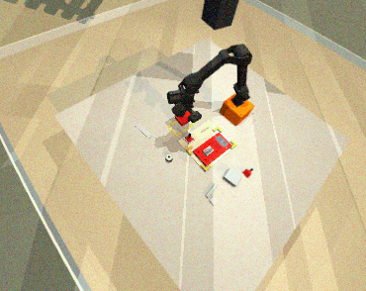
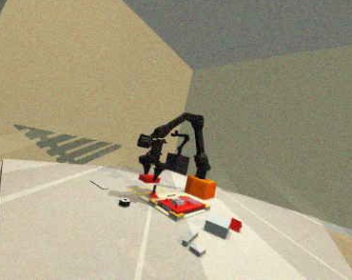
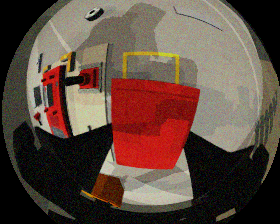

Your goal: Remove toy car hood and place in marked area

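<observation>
My jaws pinch the red hood [image 3: 153,122], low over the yellow-marked area [image 3: 150,67], lined up for set-down.

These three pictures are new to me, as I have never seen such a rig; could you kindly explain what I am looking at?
The black jointed thing is a robot arm standing on an orange base. At its end is a gripper, two fingers that pinch.

One picture looks down from above, one looks from the side of the table, and the round one comes from a camera on the arm's wrist, looking past the fingers.

On the pale table lies the red toy car on a light board with yellow corners. Around it are loose bits: a small dark wheel, a grey block and a small red piece.

The gripper is shut on the red hood, taken off the car, over a yellow-outlined marked area.
</observation>
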Robot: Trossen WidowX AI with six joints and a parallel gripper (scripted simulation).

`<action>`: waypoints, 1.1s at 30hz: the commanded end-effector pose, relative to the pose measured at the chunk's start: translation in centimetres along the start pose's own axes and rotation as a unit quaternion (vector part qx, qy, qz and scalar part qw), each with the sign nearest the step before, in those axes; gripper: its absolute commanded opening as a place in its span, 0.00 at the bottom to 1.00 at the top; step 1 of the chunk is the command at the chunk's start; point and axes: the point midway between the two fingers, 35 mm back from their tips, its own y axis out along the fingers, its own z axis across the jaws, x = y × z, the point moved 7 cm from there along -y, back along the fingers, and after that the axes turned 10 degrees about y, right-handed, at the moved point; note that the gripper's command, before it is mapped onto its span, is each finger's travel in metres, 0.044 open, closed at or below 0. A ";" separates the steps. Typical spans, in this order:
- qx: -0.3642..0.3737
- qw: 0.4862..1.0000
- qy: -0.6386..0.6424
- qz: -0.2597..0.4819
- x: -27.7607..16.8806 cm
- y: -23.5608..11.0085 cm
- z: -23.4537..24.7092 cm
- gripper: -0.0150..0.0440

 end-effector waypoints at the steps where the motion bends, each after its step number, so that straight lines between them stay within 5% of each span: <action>1: 0.000 1.000 0.000 0.000 0.0 0.2 0.0 0.25; 33: 0.000 1.000 0.000 0.000 -0.2 2.3 0.0 0.25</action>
